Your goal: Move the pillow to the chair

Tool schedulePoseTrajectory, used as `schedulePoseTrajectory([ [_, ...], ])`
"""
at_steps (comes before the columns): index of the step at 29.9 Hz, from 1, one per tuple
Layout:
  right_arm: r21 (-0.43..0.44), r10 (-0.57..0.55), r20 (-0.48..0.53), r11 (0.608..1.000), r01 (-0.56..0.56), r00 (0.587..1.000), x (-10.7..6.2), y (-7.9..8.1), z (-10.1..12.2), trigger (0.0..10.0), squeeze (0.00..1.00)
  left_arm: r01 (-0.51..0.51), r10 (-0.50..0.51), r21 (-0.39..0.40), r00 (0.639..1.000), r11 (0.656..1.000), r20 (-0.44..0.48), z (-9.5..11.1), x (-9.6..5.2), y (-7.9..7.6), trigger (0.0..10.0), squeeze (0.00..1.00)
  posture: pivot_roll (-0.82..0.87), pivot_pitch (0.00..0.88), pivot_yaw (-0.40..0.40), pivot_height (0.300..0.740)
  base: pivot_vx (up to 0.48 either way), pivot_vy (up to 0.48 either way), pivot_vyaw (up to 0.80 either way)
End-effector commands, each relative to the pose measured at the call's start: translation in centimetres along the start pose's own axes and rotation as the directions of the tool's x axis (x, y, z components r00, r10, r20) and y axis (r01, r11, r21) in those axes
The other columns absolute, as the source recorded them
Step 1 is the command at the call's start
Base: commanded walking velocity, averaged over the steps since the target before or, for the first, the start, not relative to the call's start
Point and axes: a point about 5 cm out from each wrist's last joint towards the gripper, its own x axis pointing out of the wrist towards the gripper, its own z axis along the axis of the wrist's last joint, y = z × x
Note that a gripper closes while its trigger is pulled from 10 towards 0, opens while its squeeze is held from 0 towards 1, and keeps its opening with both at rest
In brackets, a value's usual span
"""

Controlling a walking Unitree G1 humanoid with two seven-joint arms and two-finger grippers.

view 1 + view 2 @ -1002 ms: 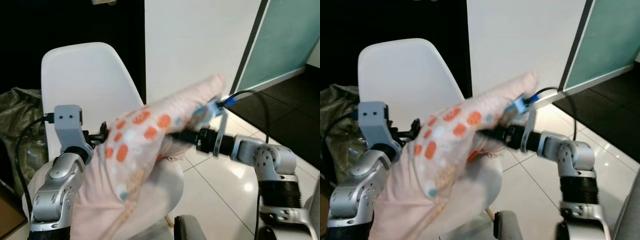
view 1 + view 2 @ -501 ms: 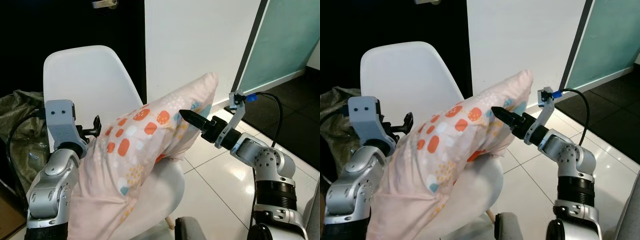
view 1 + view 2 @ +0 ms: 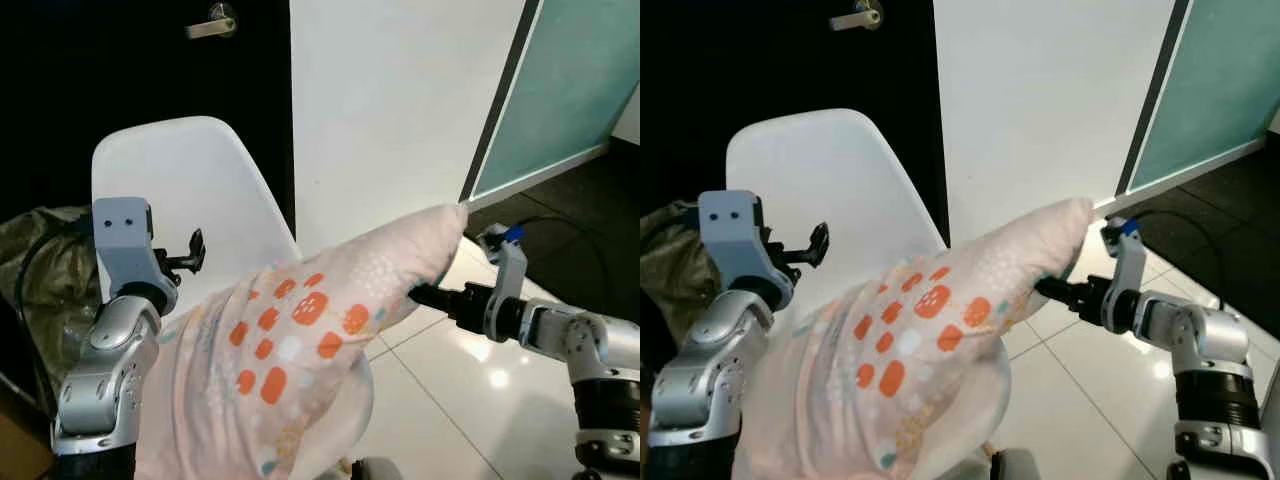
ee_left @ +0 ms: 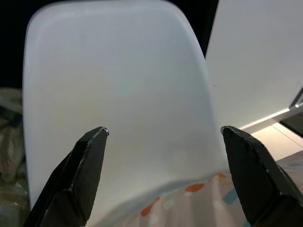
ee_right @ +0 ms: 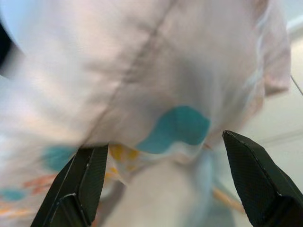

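The pink pillow (image 3: 300,350) with orange and teal dots lies slumped over the seat of the white shell chair (image 3: 190,190), one corner sticking up to the right. My left gripper (image 3: 192,252) is open beside the pillow's left edge, facing the chair back (image 4: 123,80); the pillow's edge (image 4: 189,203) shows below its fingers. My right gripper (image 3: 428,295) is open just under the raised corner. The pillow's fabric (image 5: 156,71) lies close in front of its spread fingers (image 5: 80,184). Neither gripper grips the pillow.
A dark door with a metal handle (image 3: 212,22) stands behind the chair. An olive bag (image 3: 40,260) sits on the floor left of the chair. A white wall and a teal glass panel (image 3: 570,80) are at the right, above glossy floor tiles (image 3: 450,400).
The right gripper has pulled back to the right, away from the pillow's middle. The pillow has sunk lower onto the chair seat. The camera has tilted up a little.
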Motion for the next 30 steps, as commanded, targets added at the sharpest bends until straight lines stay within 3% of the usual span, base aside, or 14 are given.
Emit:
schedulePoseTrajectory([
  [1,-0.043,0.088,0.076,0.995,-0.085,0.993,-0.4,1.3,2.0,10.0,0.00,-0.003,0.003,-0.001,1.000,1.000,-0.010,-0.3,0.0,0.1,10.0,0.00,-0.20,0.034,-0.018,0.629,0.000,0.000,0.00],
  [6,-0.127,0.202,-0.003,0.971,-0.201,0.979,-1.5,2.7,2.4,10.0,0.00,0.000,0.000,-0.001,1.000,1.000,-0.010,-0.3,0.0,0.0,10.0,0.00,-0.20,0.035,-0.022,0.644,0.000,0.000,0.00],
  [13,-0.193,0.150,-0.150,0.965,-0.178,0.977,-2.6,2.1,1.3,10.0,0.00,0.000,0.000,-0.001,1.000,1.000,-0.020,-0.5,0.0,0.0,10.0,0.00,-0.20,0.038,-0.026,0.663,0.000,0.000,0.00],
  [21,-0.161,0.122,-0.021,0.979,-0.124,0.992,-1.2,1.9,1.8,10.0,0.00,0.002,-0.003,-0.009,0.999,1.000,-0.033,-0.9,-0.1,-0.2,10.0,0.00,-0.20,0.040,-0.023,0.688,0.000,0.000,0.00],
  [23,-0.101,0.105,0.058,0.990,-0.098,0.993,0.4,1.9,1.2,10.0,0.00,0.010,-0.010,-0.003,0.998,1.000,-0.057,-1.4,-0.2,-0.4,10.0,0.00,-0.20,0.040,-0.022,0.697,0.000,0.000,0.00],
  [30,-0.043,0.010,0.073,0.999,-0.007,0.997,2.9,1.6,-0.9,10.0,0.00,0.040,-0.036,0.035,0.994,0.999,-0.104,-2.4,-0.4,-1.1,10.0,0.00,-0.19,0.036,-0.019,0.712,-0.343,0.000,0.00],
])
